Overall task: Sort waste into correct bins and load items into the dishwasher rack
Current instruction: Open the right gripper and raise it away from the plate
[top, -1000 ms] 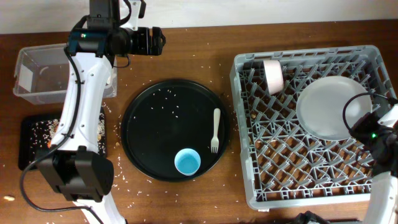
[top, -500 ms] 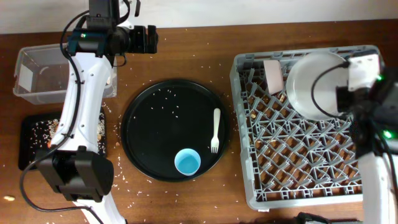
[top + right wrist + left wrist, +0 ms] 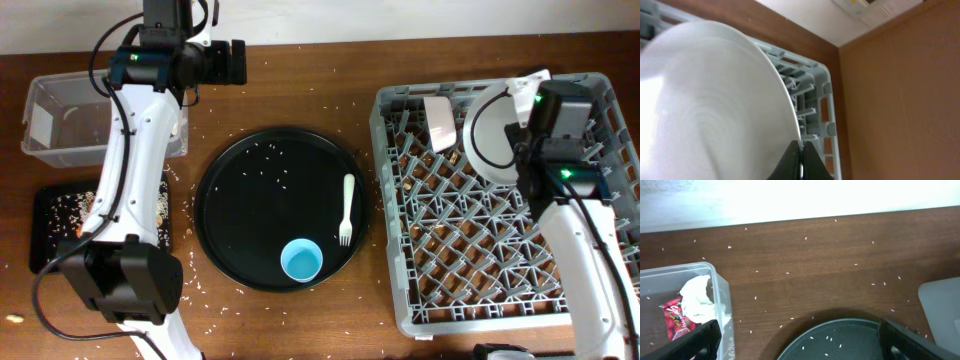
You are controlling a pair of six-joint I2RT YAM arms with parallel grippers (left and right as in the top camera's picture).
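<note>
A brown wooden counter (image 3: pixel 300 100) carries everything, with loose rice grains (image 3: pixel 790 272) scattered across it. The largest thing is a grey dishwasher rack (image 3: pixel 480 250) on the right side. To its left lies a round black tray (image 3: pixel 250 200), also dotted with grains.

A white plate (image 3: pixel 488 135) stands on edge, tilted, over the far side of the rack. The right jaws are clenched on its rim, pinching it from the side. Whether the plate rests on the pegs cannot be told.

At the far left sits a clear tub (image 3: pixel 100 95), and nearer the front edge a shallow black tray (image 3: pixel 45 250) holding rice scraps (image 3: pixel 65 208). The left jaws hover over bare counter at the back, between the tub and the round tray, spread wide with nothing between them.

A small white bowl (image 3: pixel 438 122) lies on its side in the rack, just beside the plate. A light-blue cup (image 3: pixel 301 260) stands upright on the round tray near its front rim. A white fork (image 3: pixel 347 208) lies near the tray's right edge, tines toward the front. Inside the tub are a crumpled tissue (image 3: pixel 696 297) and, touching it, a red wrapper (image 3: pixel 677 321).
</note>
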